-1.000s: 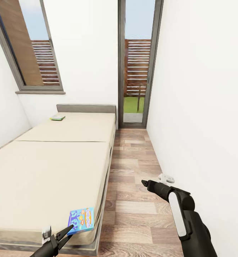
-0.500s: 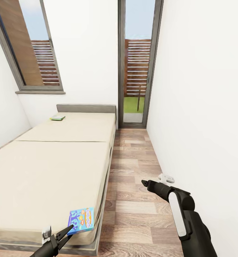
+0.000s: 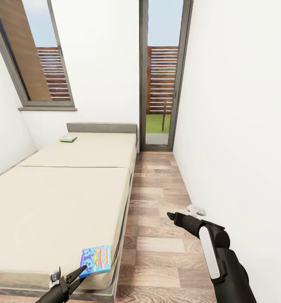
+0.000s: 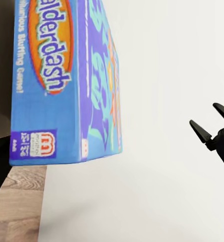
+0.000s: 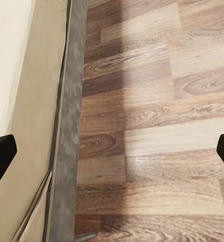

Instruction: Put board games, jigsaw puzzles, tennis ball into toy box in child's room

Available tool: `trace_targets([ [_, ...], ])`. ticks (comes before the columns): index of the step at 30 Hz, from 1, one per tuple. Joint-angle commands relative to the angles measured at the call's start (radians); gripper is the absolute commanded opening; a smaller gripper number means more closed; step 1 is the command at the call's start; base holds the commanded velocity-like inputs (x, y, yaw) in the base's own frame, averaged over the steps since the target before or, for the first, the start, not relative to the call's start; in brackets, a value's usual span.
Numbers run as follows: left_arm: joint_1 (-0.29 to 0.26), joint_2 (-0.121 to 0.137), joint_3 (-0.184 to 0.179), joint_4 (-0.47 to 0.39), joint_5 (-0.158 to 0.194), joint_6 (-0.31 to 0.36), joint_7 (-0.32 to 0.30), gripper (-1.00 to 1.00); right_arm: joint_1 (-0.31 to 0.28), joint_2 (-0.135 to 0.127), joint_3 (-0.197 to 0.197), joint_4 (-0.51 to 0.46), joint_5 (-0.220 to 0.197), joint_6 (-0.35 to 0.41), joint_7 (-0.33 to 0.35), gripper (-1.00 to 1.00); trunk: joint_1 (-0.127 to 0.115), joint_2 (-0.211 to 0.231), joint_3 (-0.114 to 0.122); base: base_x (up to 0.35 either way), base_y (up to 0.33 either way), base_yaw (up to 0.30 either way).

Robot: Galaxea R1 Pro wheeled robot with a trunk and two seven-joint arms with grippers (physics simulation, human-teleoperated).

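Since the blue board game [image 3: 96,259] is overhanging the bed [image 3: 60,202] corner, left gripper [image 3: 75,274] is hovering spread-fingered beside it; right gripper [image 3: 170,216] is idling, apparently open.

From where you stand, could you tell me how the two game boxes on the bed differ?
The blue Balderdash box lies at the near corner of the bed, by the open left gripper; the green box lies far off near the headboard. The blue box's lettering reads clearly in the left wrist view; the green box is too small to read. Both lie flat on the mattress.
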Motion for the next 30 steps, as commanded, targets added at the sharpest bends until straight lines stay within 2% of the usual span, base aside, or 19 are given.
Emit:
trace_targets([
  [1, -0.001, 0.000, 0.004, 0.000, 0.002, 0.006, -0.002, 1.00, -0.001, 0.001, -0.002, -0.001, -0.002, 0.005, 0.002, 1.00, 0.000, 0.000, -0.001, 0.058, 0.000, 0.000],
  [30, -0.001, 0.000, 0.004, 0.000, 0.002, 0.006, -0.003, 1.00, -0.001, 0.001, -0.002, -0.001, -0.002, 0.005, 0.002, 1.00, 0.000, 0.000, -0.001, 0.007, 0.000, 0.000],
])
